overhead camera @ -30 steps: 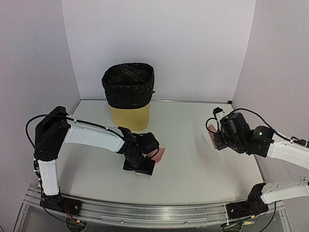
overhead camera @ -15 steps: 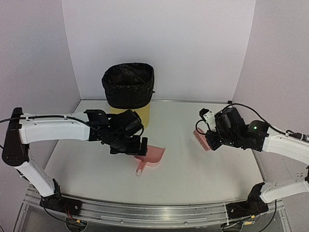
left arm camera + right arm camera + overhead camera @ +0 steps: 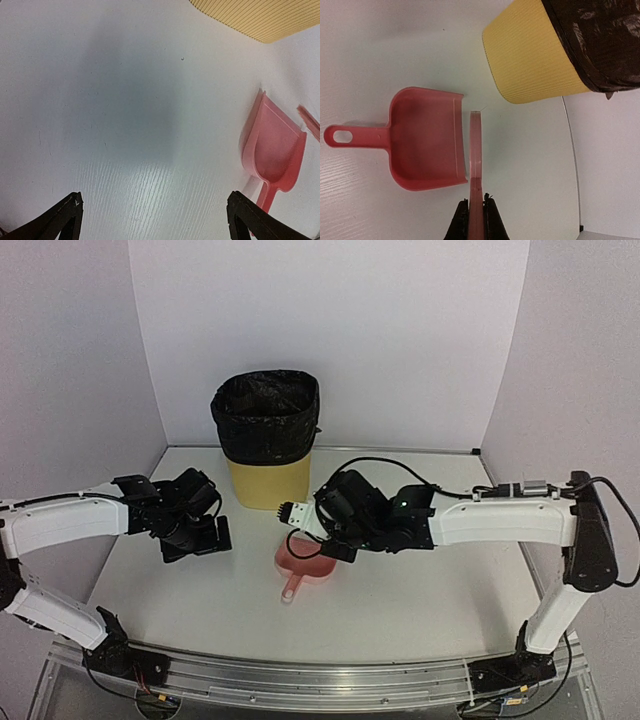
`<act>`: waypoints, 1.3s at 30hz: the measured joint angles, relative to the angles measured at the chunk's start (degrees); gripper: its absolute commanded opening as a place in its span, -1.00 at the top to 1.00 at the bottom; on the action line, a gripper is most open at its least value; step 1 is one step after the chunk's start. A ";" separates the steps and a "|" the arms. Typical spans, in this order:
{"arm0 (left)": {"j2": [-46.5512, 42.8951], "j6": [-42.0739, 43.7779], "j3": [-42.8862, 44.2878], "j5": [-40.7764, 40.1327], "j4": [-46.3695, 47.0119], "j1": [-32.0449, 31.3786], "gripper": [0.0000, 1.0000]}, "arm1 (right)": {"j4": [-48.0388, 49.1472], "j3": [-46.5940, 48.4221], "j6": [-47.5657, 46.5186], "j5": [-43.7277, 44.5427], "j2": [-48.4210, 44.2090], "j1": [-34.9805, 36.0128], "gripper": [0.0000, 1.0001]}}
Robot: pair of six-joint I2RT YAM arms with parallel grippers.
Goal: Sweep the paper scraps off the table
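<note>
No paper scraps show in any view. A pink dustpan (image 3: 303,566) (image 3: 423,145) (image 3: 272,150) lies empty on the white table (image 3: 420,590), handle toward the front rail. My right gripper (image 3: 330,535) (image 3: 476,217) is shut on the flat pink brush (image 3: 475,150), whose edge stands right at the dustpan's open mouth. My left gripper (image 3: 197,538) (image 3: 155,222) hovers open over bare table to the left of the dustpan, with nothing between its fingers.
A yellow bin (image 3: 266,445) (image 3: 535,55) lined with a black bag stands at the back, just behind the dustpan. White walls close the table on the left, back and right. A metal rail (image 3: 300,675) runs along the front edge.
My left gripper opened a little wider and drew away from the dustpan to the left. My right arm swung left across the table, carrying the brush to the dustpan's mouth.
</note>
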 measured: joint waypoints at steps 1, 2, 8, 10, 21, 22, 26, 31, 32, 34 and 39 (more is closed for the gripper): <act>-1.11 -0.16 -0.43 -0.08 -0.07 0.07 -0.99 | 0.43 1.41 -1.29 0.24 1.84 0.38 1.00; -2.05 -0.36 -0.81 -0.16 -0.17 0.09 -0.99 | 0.81 2.50 -2.49 0.40 3.38 0.68 1.00; -4.38 -1.80 -3.93 -0.32 -0.31 0.09 -1.00 | 1.41 6.20 -7.17 1.54 7.67 1.07 1.00; -4.88 -2.13 -5.01 -0.25 -0.38 0.09 -0.99 | 1.76 7.25 -8.27 2.43 8.85 1.26 1.00; -7.24 -3.18 -6.98 -0.24 -0.51 0.14 -0.99 | 3.73 9.21 -10.94 11.71 16.19 3.46 1.00; -7.30 -3.18 -6.98 -0.24 -0.53 0.17 -0.99 | 3.74 9.23 -10.85 12.46 16.54 3.75 1.00; -7.35 -3.18 -7.02 -0.27 -0.79 0.18 -0.99 | 3.93 9.43 -10.07 14.68 17.45 5.12 1.00; -7.41 -3.18 -7.47 -0.26 -1.05 0.18 -0.99 | 4.14 9.43 -8.54 16.33 17.68 6.59 1.00; -7.47 -3.18 -7.55 -0.28 -1.16 0.18 -0.99 | 4.15 9.43 -8.29 16.62 17.68 6.86 1.00; -7.65 -3.16 -7.68 -0.27 -1.42 0.20 -0.99 | 4.16 9.43 -7.74 17.12 17.69 7.48 0.95; -8.41 -3.15 -7.70 -0.30 -1.78 0.18 -0.99 | 4.27 9.43 -6.52 18.41 18.07 8.77 0.94</act>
